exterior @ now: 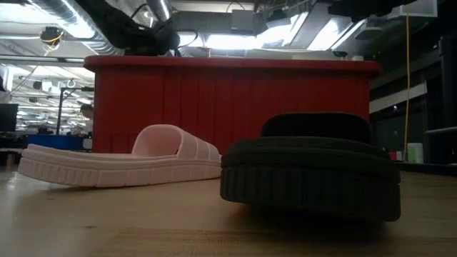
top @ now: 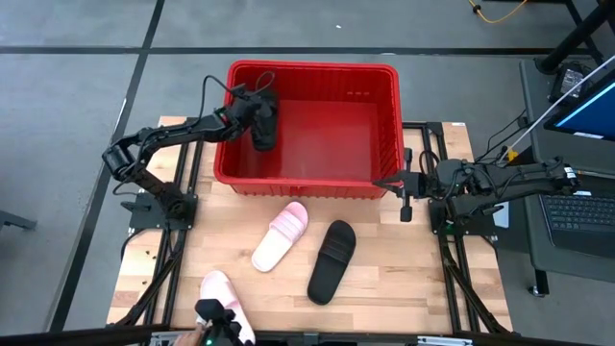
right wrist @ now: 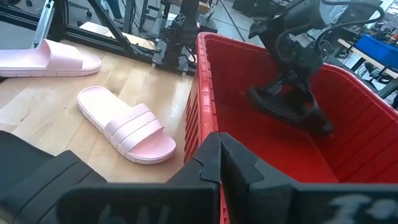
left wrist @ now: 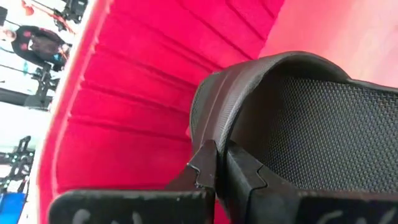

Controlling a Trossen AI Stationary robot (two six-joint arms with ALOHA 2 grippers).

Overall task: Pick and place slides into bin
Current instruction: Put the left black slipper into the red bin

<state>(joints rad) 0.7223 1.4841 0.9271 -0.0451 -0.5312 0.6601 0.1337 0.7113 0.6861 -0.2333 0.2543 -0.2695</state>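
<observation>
The red bin stands at the table's far side. My left gripper reaches into its left part and is shut on a black slide, which also shows in the left wrist view. A pink slide and a second black slide lie sole down on the table in front of the bin. Another pink slide lies at the near edge. My right gripper is shut and empty by the bin's near right corner. My left gripper pinches the edge of the black slide's wide strap between its two fingers. It comes at the slide from above, inside the bin. The slide hangs tilted below the gripper. I cannot tell whether its lower end touches the bin's floor.
The bin's floor is bare to the right of the held slide. A laptop and cables sit beyond the table's right edge. Bare wood lies to the right of the black slide on the table.
</observation>
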